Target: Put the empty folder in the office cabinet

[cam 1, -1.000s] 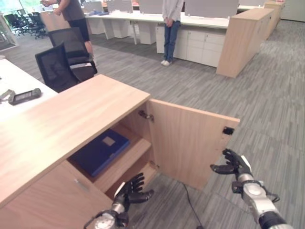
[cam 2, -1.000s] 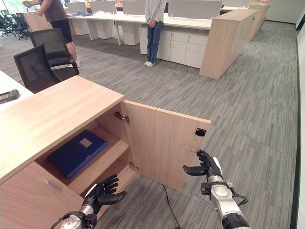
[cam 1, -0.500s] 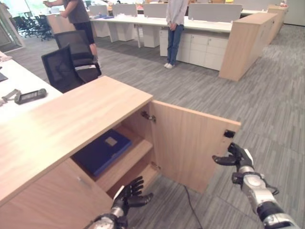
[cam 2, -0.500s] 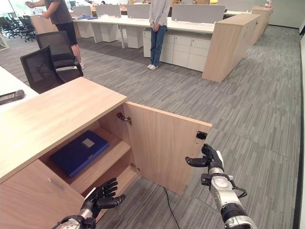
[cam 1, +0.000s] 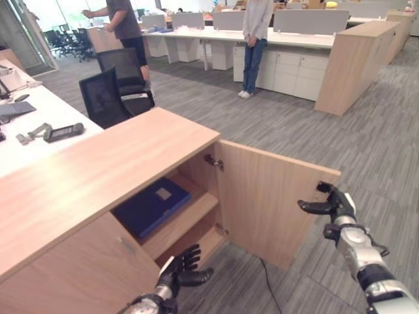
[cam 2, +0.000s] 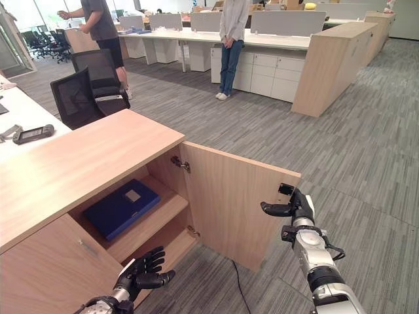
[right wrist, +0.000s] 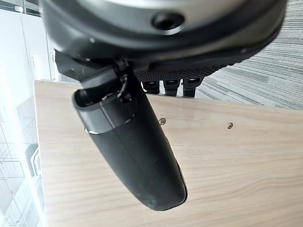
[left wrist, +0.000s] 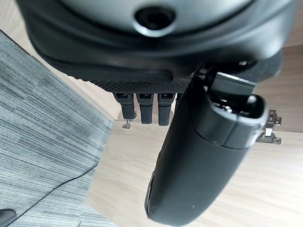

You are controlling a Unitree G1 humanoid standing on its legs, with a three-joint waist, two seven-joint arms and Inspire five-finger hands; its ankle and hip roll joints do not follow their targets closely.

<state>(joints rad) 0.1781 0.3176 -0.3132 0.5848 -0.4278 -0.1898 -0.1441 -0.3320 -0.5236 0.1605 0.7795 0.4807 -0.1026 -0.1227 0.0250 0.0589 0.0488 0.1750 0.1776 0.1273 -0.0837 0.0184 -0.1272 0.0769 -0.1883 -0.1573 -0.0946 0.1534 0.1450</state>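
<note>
A blue folder (cam 1: 152,206) lies flat on the upper shelf inside the wooden office cabinet (cam 1: 98,171). The cabinet door (cam 1: 268,196) stands swung open to the right. My right hand (cam 1: 335,205) hovers open at the door's outer top corner, beside the black latch, thumb pointing across the door's inner face. In the right wrist view the door panel (right wrist: 236,161) lies just past the thumb. My left hand (cam 1: 178,269) hangs low in front of the bottom shelf, fingers spread and holding nothing.
Two persons (cam 1: 256,39) stand by white desks at the back. Two black office chairs (cam 1: 108,98) stand behind the cabinet. A white desk (cam 1: 39,118) with small devices is at the left. A tall wooden cabinet (cam 1: 353,62) stands at the back right. Grey carpet lies to the right.
The camera has shifted. My right hand has risen and closed in on the door's outer top corner. The left hand stays low, little changed.
</note>
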